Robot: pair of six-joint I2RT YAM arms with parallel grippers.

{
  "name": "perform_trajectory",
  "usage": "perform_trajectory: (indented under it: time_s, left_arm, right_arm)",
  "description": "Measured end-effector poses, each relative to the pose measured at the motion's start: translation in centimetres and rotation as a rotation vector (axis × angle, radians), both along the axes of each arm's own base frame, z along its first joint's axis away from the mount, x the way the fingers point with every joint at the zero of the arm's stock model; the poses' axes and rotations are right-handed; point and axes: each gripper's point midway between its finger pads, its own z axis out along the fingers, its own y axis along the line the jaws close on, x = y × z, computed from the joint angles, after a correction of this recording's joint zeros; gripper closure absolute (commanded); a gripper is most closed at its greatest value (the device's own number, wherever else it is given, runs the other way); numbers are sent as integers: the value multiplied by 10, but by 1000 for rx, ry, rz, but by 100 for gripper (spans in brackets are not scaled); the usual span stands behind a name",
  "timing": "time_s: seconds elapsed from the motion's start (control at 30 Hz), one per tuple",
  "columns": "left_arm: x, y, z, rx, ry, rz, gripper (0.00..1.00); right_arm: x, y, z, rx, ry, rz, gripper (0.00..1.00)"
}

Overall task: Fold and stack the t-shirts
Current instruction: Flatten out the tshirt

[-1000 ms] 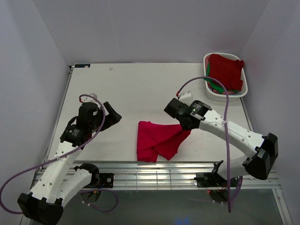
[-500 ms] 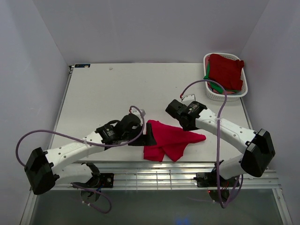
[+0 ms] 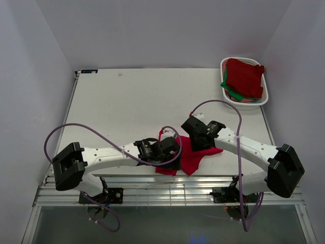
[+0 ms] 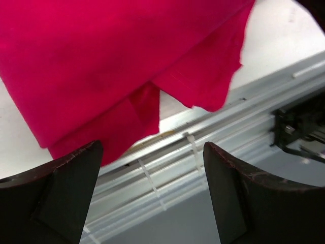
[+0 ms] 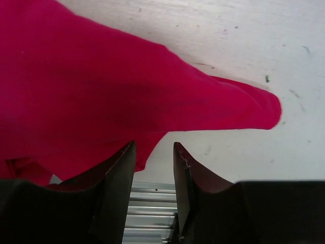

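crimson shirt (image 3: 197,155) lies crumpled at tabletop (image 3: 132,107) near edge. left claw (image 4: 152,147) over it, spread wide, empty. right claw (image 5: 154,147) at its right side, narrow gap, gripping nothing. other shirts (image 3: 245,76) in basket (image 3: 231,104), far right.

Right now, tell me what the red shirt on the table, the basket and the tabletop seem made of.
Red shirt: soft matte cloth, likely knit; it lies in limp folds.
Basket: white plastic, probably; stiff slotted walls.
Tabletop: hard, smooth, matte white, lightly scuffed; the material beneath is unclear.
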Motion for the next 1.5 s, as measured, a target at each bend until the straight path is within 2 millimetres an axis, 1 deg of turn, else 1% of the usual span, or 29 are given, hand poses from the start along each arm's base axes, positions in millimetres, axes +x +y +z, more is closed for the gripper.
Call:
perform_trajectory:
  time_s: [0.07,0.13,0.27,0.37,0.57,0.7,1.0,1.33,1.43,1.5]
  left_arm:
    - [3,0,-12,51,-11,8,9]
    - [9,4,-18,94,-30,22,9]
    - [20,6,-14,134,-75,50,9]
    - [28,7,-10,146,-106,82,8]
    - [36,18,-11,191,-143,133,8]
    - [36,22,-13,205,-140,147,8]
    - [25,41,-12,223,-112,180,9]
    - [20,49,-18,256,-89,199,8]
    - [19,51,-20,267,-83,205,8]
    - [19,53,-22,270,-80,209,8]
  right_arm:
    - [-6,11,-9,47,32,30,59]
    - [-9,22,-15,88,55,62,58]
    - [-12,41,-22,138,83,110,56]
    - [-14,48,-29,145,106,139,56]
    - [-26,62,-36,166,158,188,55]
    - [-40,72,-38,177,184,231,55]
    - [-64,85,-41,179,212,256,54]
    - [-69,89,-49,178,242,244,55]
    - [-69,92,-51,182,247,247,58]
    - [-68,94,-53,184,247,251,71]
